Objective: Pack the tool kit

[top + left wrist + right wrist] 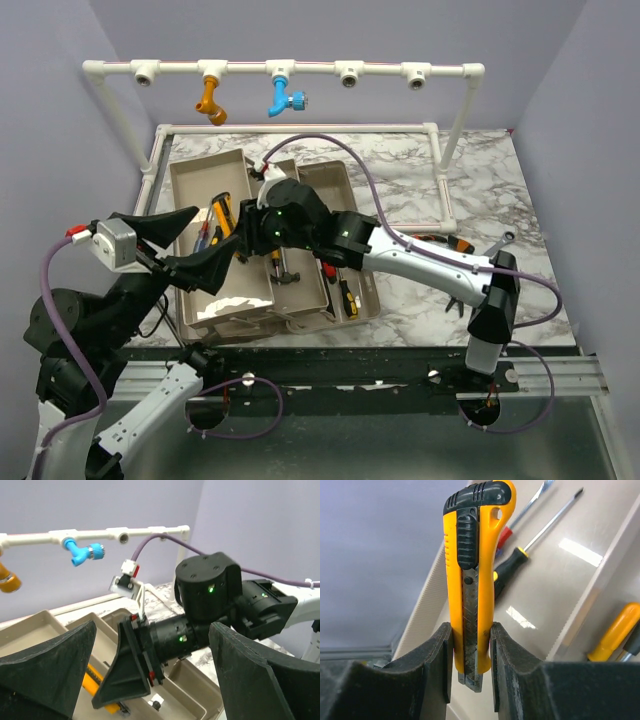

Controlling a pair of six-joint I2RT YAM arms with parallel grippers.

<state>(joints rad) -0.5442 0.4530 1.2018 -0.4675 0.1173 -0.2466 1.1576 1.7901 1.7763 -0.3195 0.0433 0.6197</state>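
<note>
Right wrist: right end effector (471, 630) clamped on yellow knife (482, 555); screwdrivers (507, 569) in tray (555, 595).

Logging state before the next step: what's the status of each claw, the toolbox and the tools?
toolbox: open, trays exposed.
utility knife: gripped in the right claw above a tray, not yet placed.
right claw: shut on the utility knife.
left claw: open, empty.
screwdrivers: lying in a tray.
orange-handled tool: on the table, outside the toolbox.
</note>
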